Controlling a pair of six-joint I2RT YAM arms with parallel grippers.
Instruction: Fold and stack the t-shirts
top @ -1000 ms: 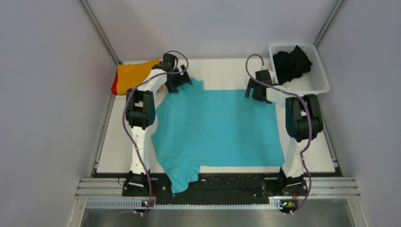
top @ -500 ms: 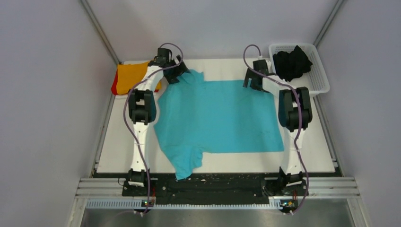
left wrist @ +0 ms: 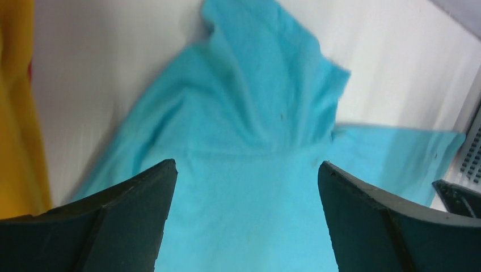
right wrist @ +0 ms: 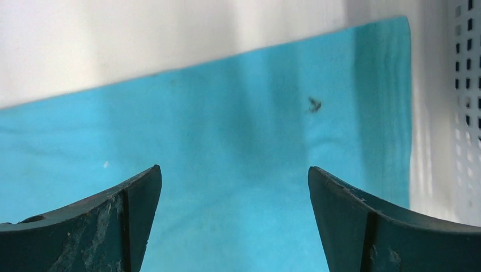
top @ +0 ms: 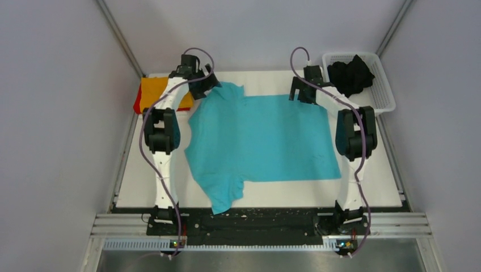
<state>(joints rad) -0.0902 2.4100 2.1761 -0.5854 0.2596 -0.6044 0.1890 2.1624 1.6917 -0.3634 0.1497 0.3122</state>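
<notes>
The turquoise t-shirt lies spread flat on the white table, one sleeve bunched at the near edge and one sleeve at the far left. My left gripper is open above that far left sleeve. My right gripper is open above the shirt's far right corner. Neither holds cloth. The orange shirt lies folded at the far left on a red one; it shows in the left wrist view. The black shirt lies crumpled in the basket.
A white mesh basket stands at the far right corner, its wall visible in the right wrist view. Grey walls enclose the table on three sides. A black strip and metal rail run along the near edge.
Both arms have moved toward the far edge, dragging the turquoise shirt away from the near edge and spreading it flatter. Both grippers now stand open over its far corners.
</notes>
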